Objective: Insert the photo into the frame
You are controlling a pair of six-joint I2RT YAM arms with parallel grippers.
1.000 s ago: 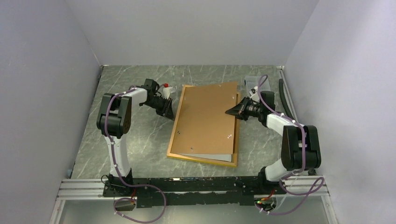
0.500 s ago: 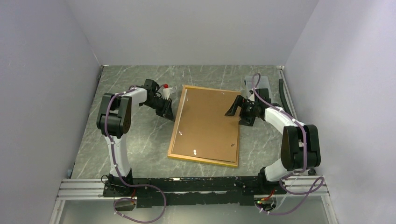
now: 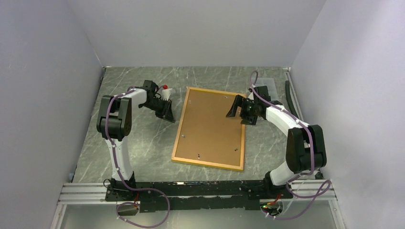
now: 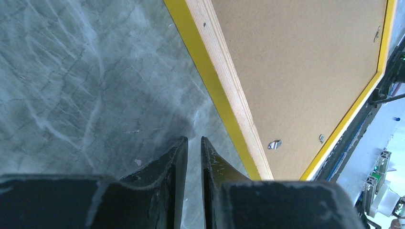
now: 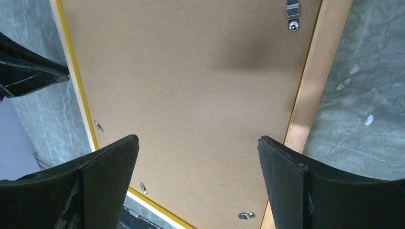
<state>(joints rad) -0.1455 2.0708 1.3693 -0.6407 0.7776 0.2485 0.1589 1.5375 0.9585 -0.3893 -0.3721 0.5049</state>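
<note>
The frame (image 3: 208, 163) lies face down in the middle of the table, its yellow border and wood rail (image 5: 310, 86) showing. A brown backing board (image 3: 212, 124) sits flat inside it and fills the opening. The photo is hidden. My right gripper (image 3: 240, 113) hovers over the frame's upper right part, open wide, with only the board (image 5: 191, 86) showing between its fingers (image 5: 198, 143). My left gripper (image 3: 169, 117) rests low just off the frame's left edge (image 4: 215, 90). Its fingers (image 4: 194, 142) stand a narrow slit apart with nothing between them.
A clear plastic box (image 3: 267, 85) stands at the back right, behind the right arm. A small white object with a red cap (image 3: 165, 90) sits beside the left wrist. A dark strip (image 3: 288, 93) runs along the right wall. Grey walls close three sides.
The backing board, held tilted over the frame by my right gripper, now lies flat inside it and covers the white edge. My right gripper has opened wide. The left gripper shifted slightly left.
</note>
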